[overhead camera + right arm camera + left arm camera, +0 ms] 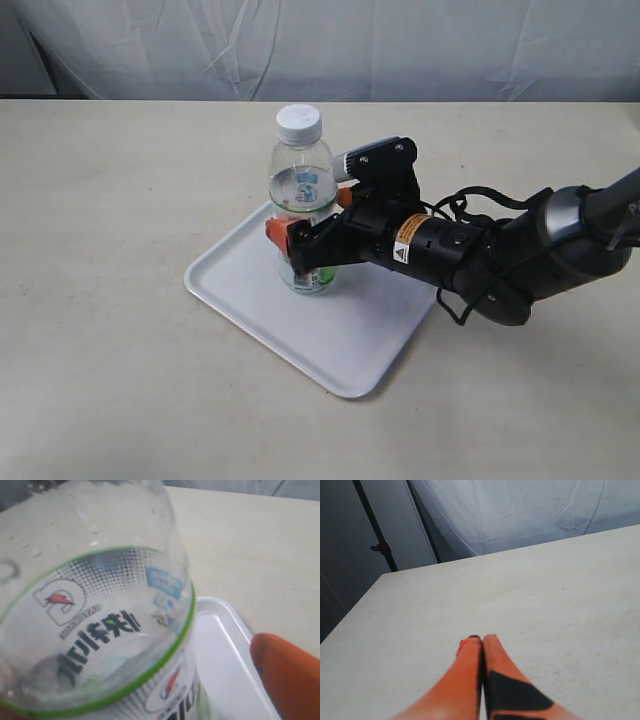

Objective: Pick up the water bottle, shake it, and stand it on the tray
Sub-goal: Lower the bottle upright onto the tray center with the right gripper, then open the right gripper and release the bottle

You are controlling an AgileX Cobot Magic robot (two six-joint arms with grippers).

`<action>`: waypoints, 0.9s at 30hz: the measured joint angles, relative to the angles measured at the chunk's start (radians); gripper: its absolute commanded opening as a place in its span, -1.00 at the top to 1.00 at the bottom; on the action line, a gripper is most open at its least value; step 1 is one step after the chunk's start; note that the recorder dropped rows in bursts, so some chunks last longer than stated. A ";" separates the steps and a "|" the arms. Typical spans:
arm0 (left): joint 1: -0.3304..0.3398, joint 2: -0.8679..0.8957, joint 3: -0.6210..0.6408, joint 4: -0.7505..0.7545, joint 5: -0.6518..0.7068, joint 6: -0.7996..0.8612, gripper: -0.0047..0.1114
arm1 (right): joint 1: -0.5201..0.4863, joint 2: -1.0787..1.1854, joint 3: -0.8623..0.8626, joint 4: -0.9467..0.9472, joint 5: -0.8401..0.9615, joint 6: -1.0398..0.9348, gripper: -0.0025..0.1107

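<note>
Right tool (311, 216) is straddling the upright water bottle (300, 160) mid-frame, jaws wide open, likely because the bottle is already standing on the tray (350, 345). Left tool (481, 642) is idling closed over the worktop (560, 605).

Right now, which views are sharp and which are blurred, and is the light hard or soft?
Exterior view: sharp, soft even light, only a faint shadow by the tray. Right wrist view: the water bottle is so close its label looks soft, and the orange finger is blurred. Left wrist view: the shut orange fingers are soft, the table clearer.
</note>
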 measured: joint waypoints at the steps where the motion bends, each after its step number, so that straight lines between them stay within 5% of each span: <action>1: 0.000 0.000 0.000 0.000 0.000 0.000 0.92 | 0.000 0.000 0.000 0.000 0.010 0.000 -0.89; 27: 0.000 0.000 0.000 0.000 0.000 0.000 0.92 | 0.000 -0.071 0.000 -0.301 0.327 0.272 -0.89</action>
